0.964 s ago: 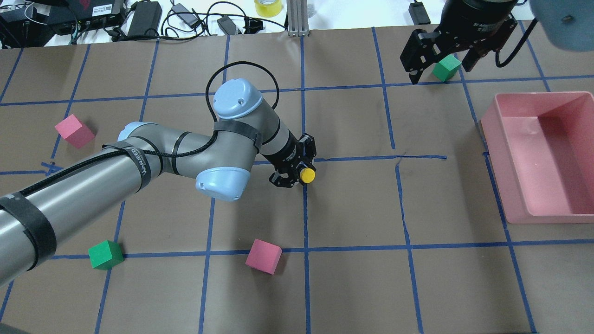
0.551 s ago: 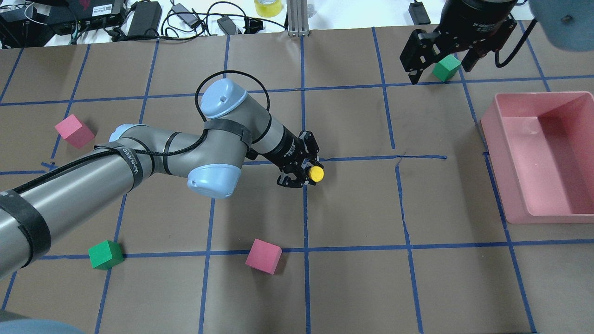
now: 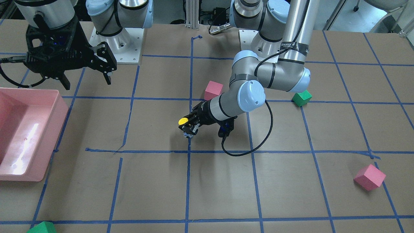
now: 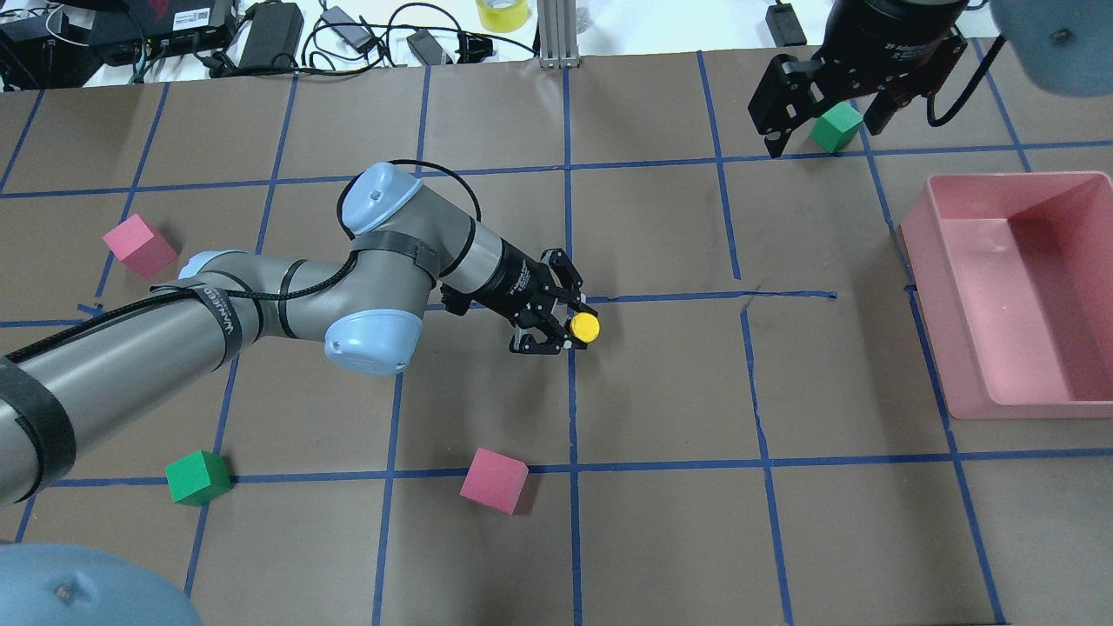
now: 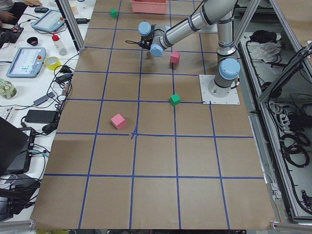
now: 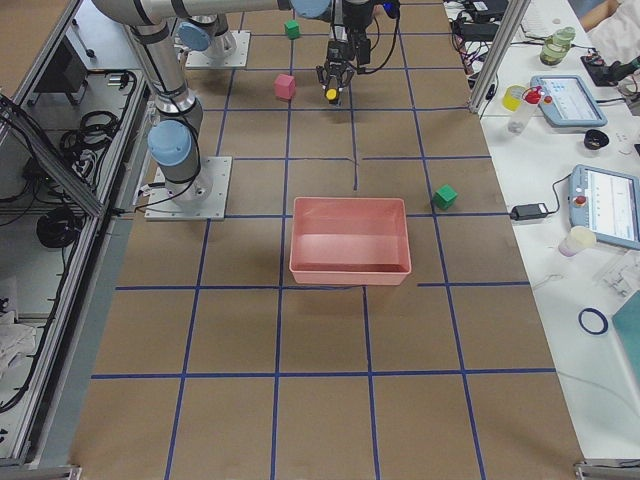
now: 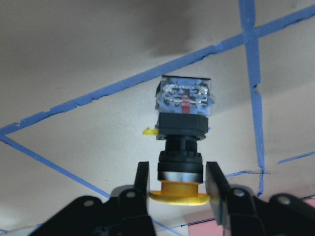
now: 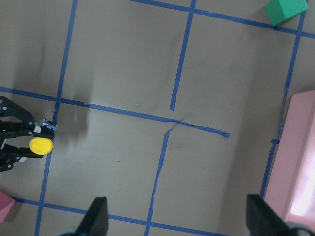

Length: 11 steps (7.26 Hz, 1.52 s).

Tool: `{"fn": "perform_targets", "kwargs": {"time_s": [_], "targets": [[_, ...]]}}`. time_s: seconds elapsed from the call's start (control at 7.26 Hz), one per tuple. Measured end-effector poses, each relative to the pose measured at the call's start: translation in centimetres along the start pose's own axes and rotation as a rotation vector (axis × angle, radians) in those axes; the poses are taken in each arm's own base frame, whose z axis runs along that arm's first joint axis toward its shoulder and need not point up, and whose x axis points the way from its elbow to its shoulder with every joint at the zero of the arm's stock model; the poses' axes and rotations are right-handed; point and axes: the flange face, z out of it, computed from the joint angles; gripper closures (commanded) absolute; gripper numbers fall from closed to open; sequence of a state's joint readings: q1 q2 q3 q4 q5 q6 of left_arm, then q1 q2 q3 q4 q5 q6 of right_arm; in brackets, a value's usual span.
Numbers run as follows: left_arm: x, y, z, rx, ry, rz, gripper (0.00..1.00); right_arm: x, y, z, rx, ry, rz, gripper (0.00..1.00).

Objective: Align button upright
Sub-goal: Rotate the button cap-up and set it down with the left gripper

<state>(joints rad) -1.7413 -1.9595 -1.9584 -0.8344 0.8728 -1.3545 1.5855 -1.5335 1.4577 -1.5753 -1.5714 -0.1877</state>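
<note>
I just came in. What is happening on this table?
The left gripper holds the button by the neck under its yellow cap, over the middle of the table. The button is tilted, with its body towards the table, so it is not yet standing upright. The right gripper is open and empty, off near the pink bin.

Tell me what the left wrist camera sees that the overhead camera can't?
Only the left wrist view shows the button's black neck and blue-grey bottom end, pointing away from the camera. Only the overhead view shows a pink cube, a green cube and the open right gripper. Both show the button's yellow cap between the left gripper's jaws, the blue tape lines and part of the pink bin.
</note>
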Motion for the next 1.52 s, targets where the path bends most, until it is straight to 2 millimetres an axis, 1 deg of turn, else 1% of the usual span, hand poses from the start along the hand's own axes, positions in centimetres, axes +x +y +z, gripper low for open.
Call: {"fn": "perform_targets", "kwargs": {"time_s": [0.41,0.96,1.1,1.24,1.38,1.52], "targets": [[-0.5,-0.6,0.0,-0.107,-0.019,-0.079,1.00,-0.1,0.0,0.1,-0.001,-0.003,0.001,0.00],[-0.9,-2.1,0.6,-0.128,-0.034,-0.125,1.00,-0.1,0.0,0.1,-0.002,-0.004,-0.001,0.00],[-0.9,-2.4,0.7,-0.128,-0.036,-0.131,0.92,-0.1,-0.1,0.2,-0.002,-0.004,-0.002,0.00],[-0.9,-2.5,0.7,-0.128,-0.039,-0.134,0.39,-0.1,-0.1,0.2,-0.002,-0.005,-0.001,0.00],[-0.9,-2.5,0.8,-0.130,-0.041,-0.141,0.00,-0.1,-0.1,0.2,-0.003,-0.004,-0.001,0.00],[-0.9,-2.6,0.8,-0.136,-0.043,-0.155,0.00,0.0,-0.1,0.2,-0.003,-0.003,-0.002,0.00]]}}
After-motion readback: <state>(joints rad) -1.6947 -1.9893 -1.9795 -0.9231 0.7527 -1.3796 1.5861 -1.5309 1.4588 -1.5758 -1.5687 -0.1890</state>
